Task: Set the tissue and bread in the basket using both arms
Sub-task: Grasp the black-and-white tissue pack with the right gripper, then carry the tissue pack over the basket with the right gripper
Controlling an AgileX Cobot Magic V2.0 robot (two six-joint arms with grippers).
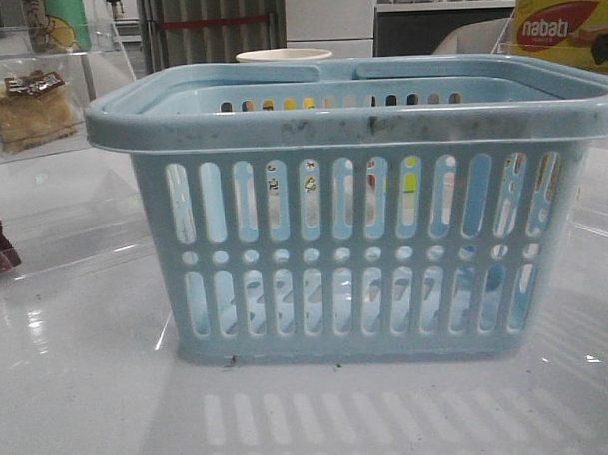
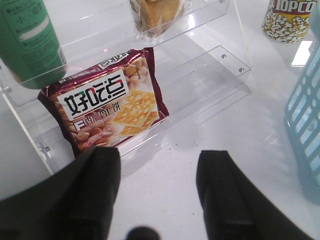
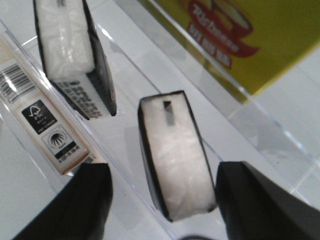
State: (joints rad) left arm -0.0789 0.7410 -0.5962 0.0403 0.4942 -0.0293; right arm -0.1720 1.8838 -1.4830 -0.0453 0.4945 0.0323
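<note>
The pale blue slotted basket (image 1: 354, 216) stands in the middle of the table; its side shows in the left wrist view (image 2: 305, 120). The bread (image 1: 22, 110), tan in a clear packet, sits on a clear shelf at the far left, and in the left wrist view (image 2: 155, 14) beyond the biscuit pack. My left gripper (image 2: 160, 160) is open and empty over bare table. My right gripper (image 3: 162, 172) is open, its jaws on either side of a black-edged tissue packet (image 3: 175, 150) that stands on a clear shelf. A second tissue packet (image 3: 72, 55) stands further off. Only the tip of my right gripper shows in the front view, at the right edge.
A dark red biscuit pack (image 2: 107, 107) leans on the clear shelf (image 2: 210, 65), beside a green container (image 2: 30, 40). A popcorn cup (image 2: 287, 20) stands beyond. A yellow nabati box (image 1: 567, 29) is on the right shelf, also in the right wrist view (image 3: 250, 35). A barcoded box (image 3: 45, 120) lies nearby.
</note>
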